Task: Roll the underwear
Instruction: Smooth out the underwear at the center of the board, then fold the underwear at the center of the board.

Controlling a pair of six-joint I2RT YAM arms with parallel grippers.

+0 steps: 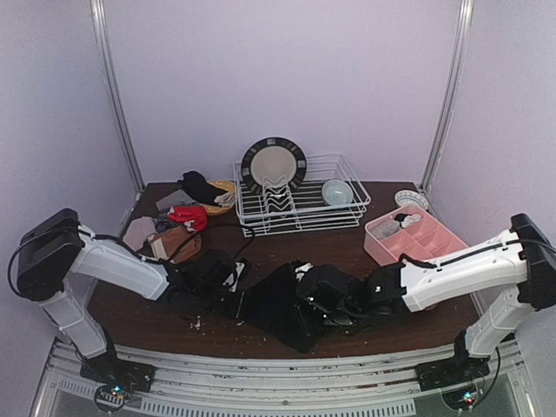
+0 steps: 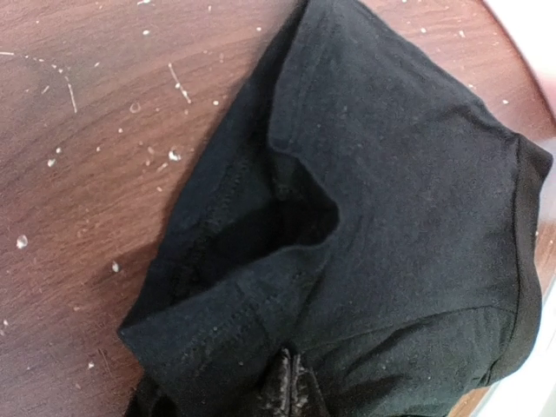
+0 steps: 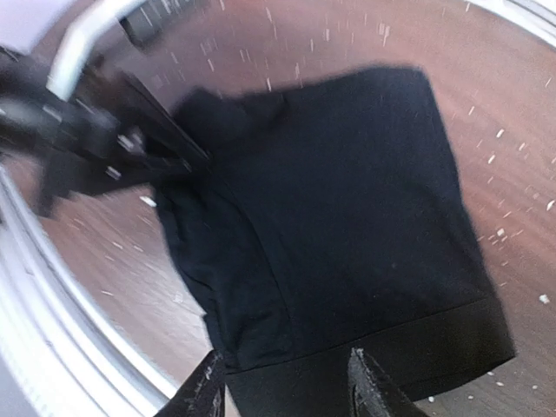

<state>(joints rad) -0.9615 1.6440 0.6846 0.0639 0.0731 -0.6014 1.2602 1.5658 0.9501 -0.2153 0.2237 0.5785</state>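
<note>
Upper left of the top view: a heap of other underwear [image 1: 178, 228] on the dark wooden worktop [image 1: 148, 317], red, brown, beige and black pieces bunched together, close beside the left arm. Lower and a little right of that, left of centre: the left hand [image 1: 233, 291], fingers together and clamped on the left edge of the black underwear [image 1: 278, 311]. Same grip in the left wrist view, bottom centre: left hand [image 2: 291, 389] shut tight, with a fold of the black underwear [image 2: 391, 217] gathered around the fingertips and the rest spread up and to the right over the crumb-flecked wood. Centre of the top view, near the front edge: the black garment lying mostly flat between the two hands. Behind it, upper centre: a white wire dish rack [image 1: 300, 208] holding a dark-rimmed plate [image 1: 274, 163] on edge and a pale bowl [image 1: 337, 192]. Right of centre: the right hand [image 1: 320, 306] low over the cloth's right side. Right wrist view: right hand [image 3: 287, 387] with fingers apart at the bottom of the frame, the banded hem of the black underwear [image 3: 347, 217] lying between them, not pinched, and the left hand [image 3: 165, 156] on the far corner at upper left. Right side of the top view: a pink tray [image 1: 417, 241] with many compartments.
</note>
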